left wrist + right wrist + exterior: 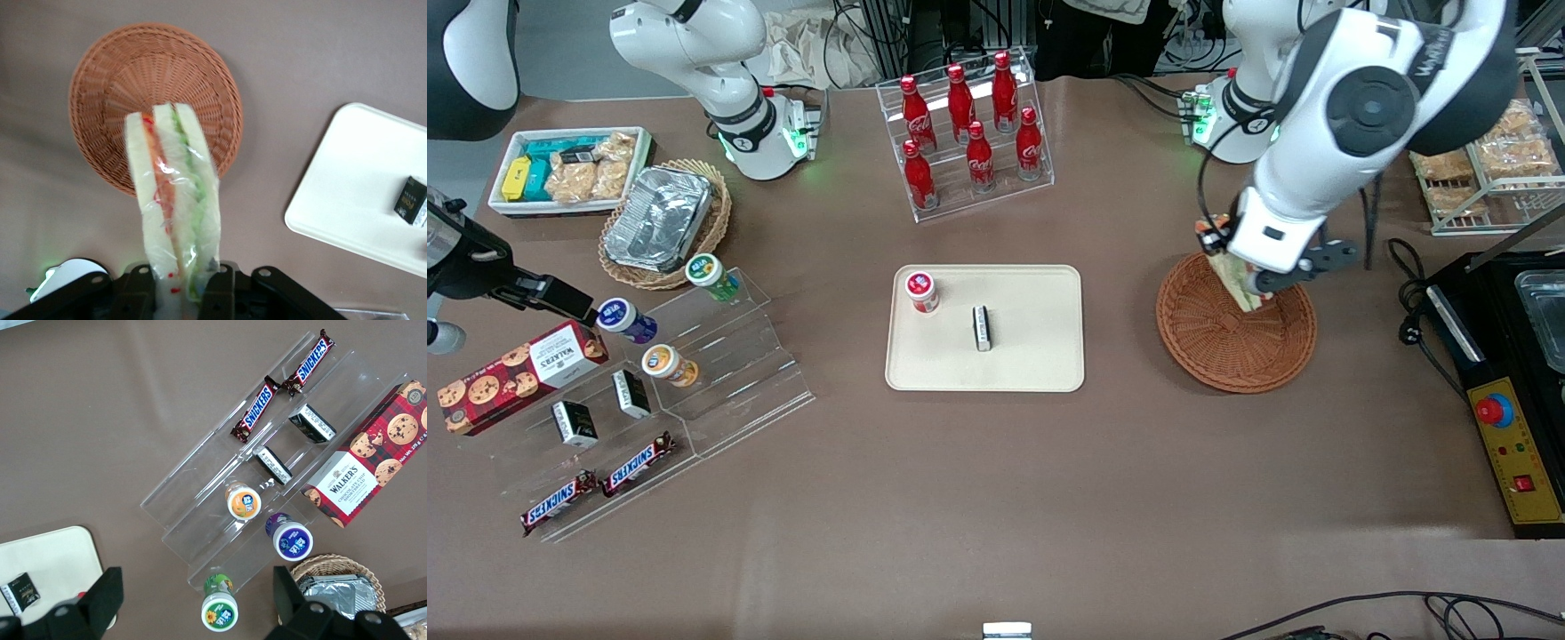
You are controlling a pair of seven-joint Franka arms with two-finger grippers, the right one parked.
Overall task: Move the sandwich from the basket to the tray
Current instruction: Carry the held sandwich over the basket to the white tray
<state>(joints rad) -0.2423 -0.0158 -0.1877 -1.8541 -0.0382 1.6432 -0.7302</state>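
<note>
We see the gripper (179, 283) clamped on the wrapped sandwich (175, 200), apparently lifted above the basket (1234, 324). The tray (1032, 356) holds a red-capped jar (921, 290) and a small dark box (982, 327), its label unreadable. Coca-Cola bottles (969, 129) stand nearby.

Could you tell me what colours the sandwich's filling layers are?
Orange-red and green between white bread, clearest in the left wrist view: the gripper holds the sandwich.

Robot lab: table (996, 498) of staged snacks, cables (889, 36), emergency-stop box (1516, 453).
</note>
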